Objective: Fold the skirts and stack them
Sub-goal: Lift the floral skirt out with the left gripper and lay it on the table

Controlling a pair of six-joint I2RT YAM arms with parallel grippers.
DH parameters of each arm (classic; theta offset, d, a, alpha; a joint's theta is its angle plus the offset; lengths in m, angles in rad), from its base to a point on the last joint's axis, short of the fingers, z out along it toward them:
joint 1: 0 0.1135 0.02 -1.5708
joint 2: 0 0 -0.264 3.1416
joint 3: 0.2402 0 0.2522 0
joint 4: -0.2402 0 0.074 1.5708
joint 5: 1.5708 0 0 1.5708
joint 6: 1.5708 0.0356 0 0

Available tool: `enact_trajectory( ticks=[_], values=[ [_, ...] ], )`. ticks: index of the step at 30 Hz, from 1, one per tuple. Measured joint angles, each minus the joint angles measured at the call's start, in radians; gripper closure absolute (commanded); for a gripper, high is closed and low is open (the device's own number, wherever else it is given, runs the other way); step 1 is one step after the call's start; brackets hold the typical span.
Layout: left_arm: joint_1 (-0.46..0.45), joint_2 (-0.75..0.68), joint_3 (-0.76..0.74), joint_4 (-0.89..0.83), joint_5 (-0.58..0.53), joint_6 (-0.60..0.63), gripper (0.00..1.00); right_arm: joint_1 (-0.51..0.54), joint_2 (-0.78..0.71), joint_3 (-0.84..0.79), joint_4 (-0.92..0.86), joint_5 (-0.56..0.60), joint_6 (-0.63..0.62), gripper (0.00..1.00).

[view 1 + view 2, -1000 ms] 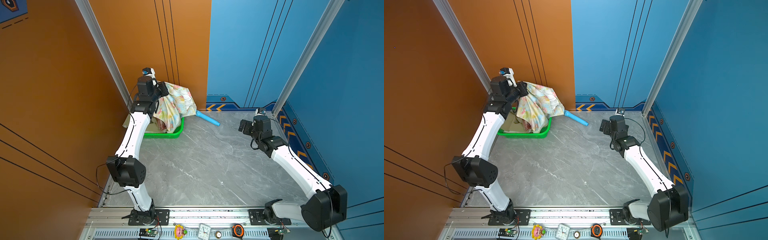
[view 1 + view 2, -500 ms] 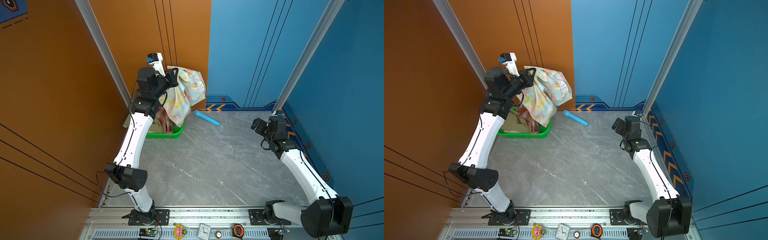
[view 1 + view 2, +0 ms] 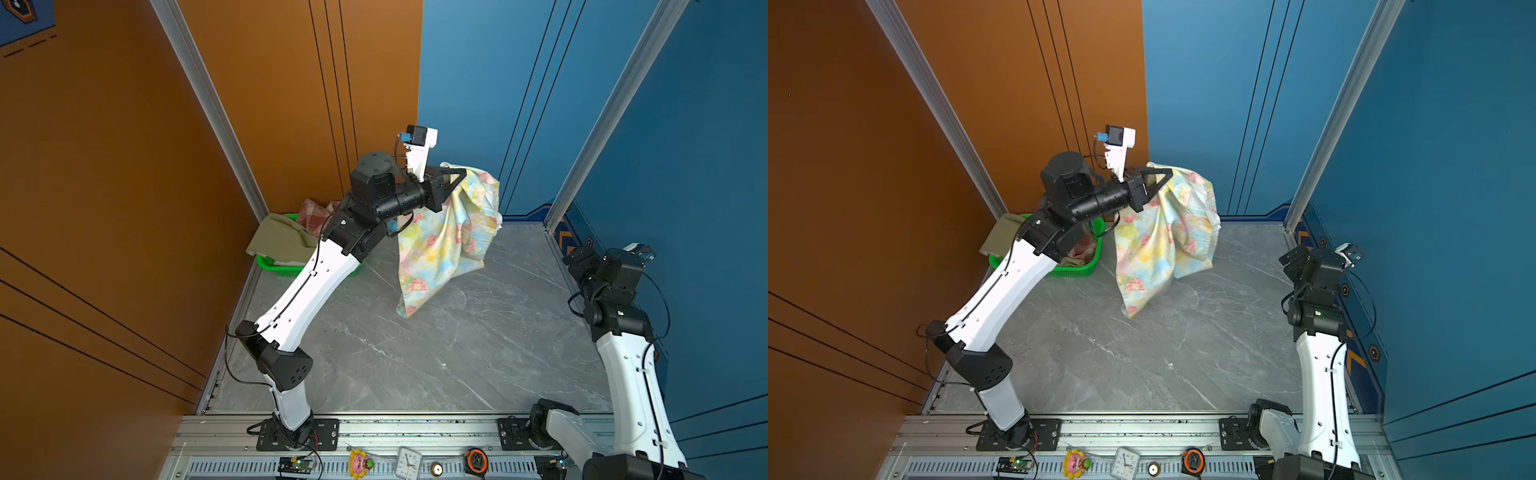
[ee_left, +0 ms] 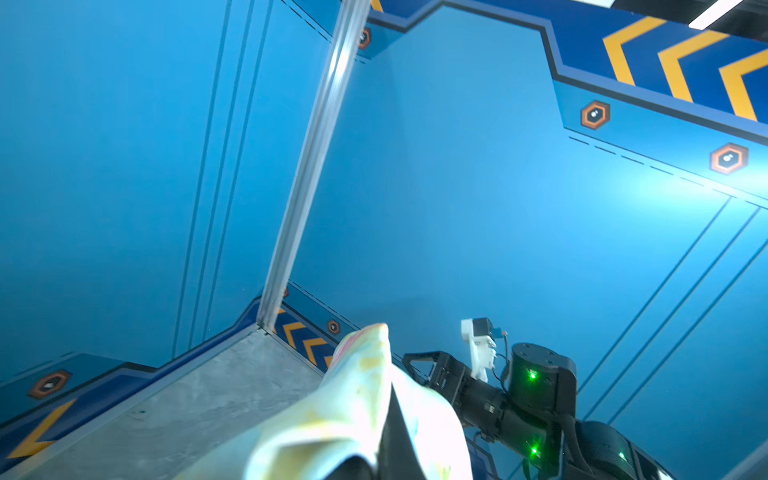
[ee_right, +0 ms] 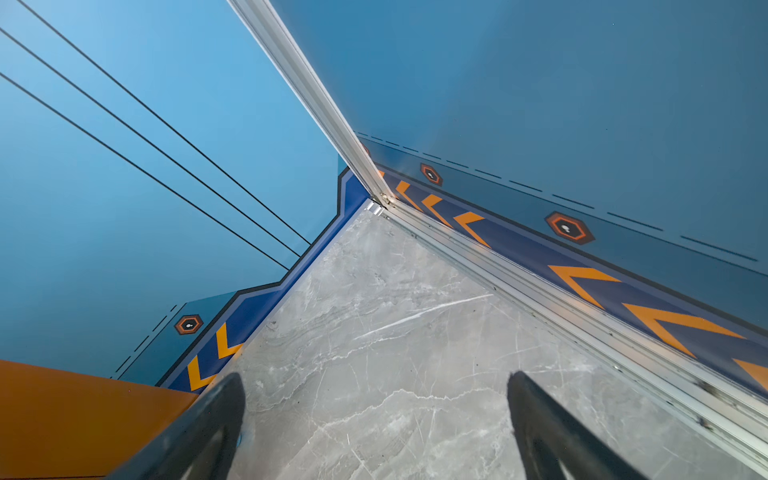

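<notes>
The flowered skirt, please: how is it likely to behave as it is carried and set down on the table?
Probably very floppy: the flowered skirt hangs in loose folds from one pinched spot in the left tool. Likely light, since that one pinch seems to carry it. It will probably crumple, not lie flat, on the table.

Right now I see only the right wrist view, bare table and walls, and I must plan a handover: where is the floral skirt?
Observer: The left gripper is shut on the floral skirt, holding it up over the far middle of the table.
Operator: Does it hang free?
Observer: Its lowest corner is near the table; I cannot tell if it touches.
Operator: And the other skirts?
Observer: The olive skirt drapes over the rim of the basket, the plaid skirt lies inside, far left corner.
</notes>
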Motion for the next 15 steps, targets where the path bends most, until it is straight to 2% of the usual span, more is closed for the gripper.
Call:
enact_trajectory(
  ticks=[5, 6, 8, 9, 10, 11, 15],
  values=[
    [-0.057, 0.096, -0.045, 0.023, 0.045, -0.046, 1.00, -0.032, -0.020, -0.005, -0.053, -0.016, 0.018, 0.02],
    [-0.057, 0.117, -0.068, 0.024, 0.053, -0.058, 0.94, -0.035, -0.021, -0.005, -0.067, -0.019, 0.018, 0.03],
    [-0.055, 0.154, -0.105, 0.027, 0.054, -0.077, 0.46, -0.035, -0.021, -0.006, -0.089, -0.026, 0.018, 0.03],
    [-0.051, 0.178, -0.124, 0.020, 0.054, -0.078, 0.35, -0.034, -0.021, -0.009, -0.101, -0.030, 0.017, 0.03],
    [-0.048, 0.201, -0.135, 0.005, 0.053, -0.078, 0.15, -0.033, -0.021, -0.013, -0.111, -0.035, 0.017, 0.03],
    [-0.045, 0.222, -0.142, -0.017, 0.051, -0.075, 0.02, -0.027, -0.021, -0.017, -0.118, -0.038, 0.017, 0.03],
    [-0.032, 0.256, -0.175, -0.131, -0.001, -0.034, 0.02, 0.039, 0.005, -0.027, -0.153, -0.049, 0.011, 0.04]
  ],
)
